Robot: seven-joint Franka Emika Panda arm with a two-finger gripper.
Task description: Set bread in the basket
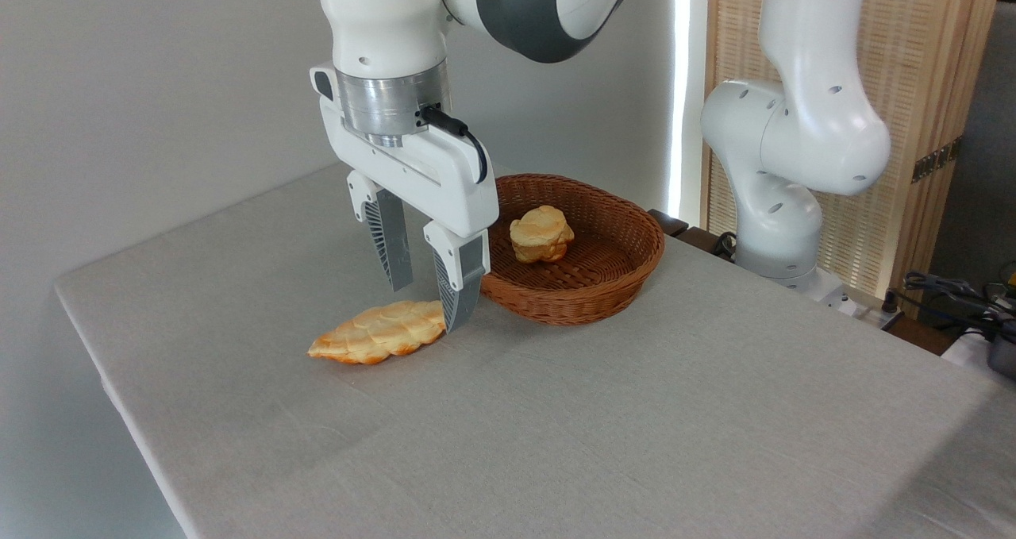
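While over loaf's right end:
hand (429,307): fingers apart, gripping nothing
bread (375,332): flat on tabletop (635,412), just left of basket (627,273)
bun (541,234): inside basket

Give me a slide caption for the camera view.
Open hand poised over the bread on the table, beside the basket holding a bun.

White Franka arm (794,126), elbow raised, wrist vertical; white two-finger tool (429,307) pointing down, grey ribbed fingers (394,241) spread apart, tips low.
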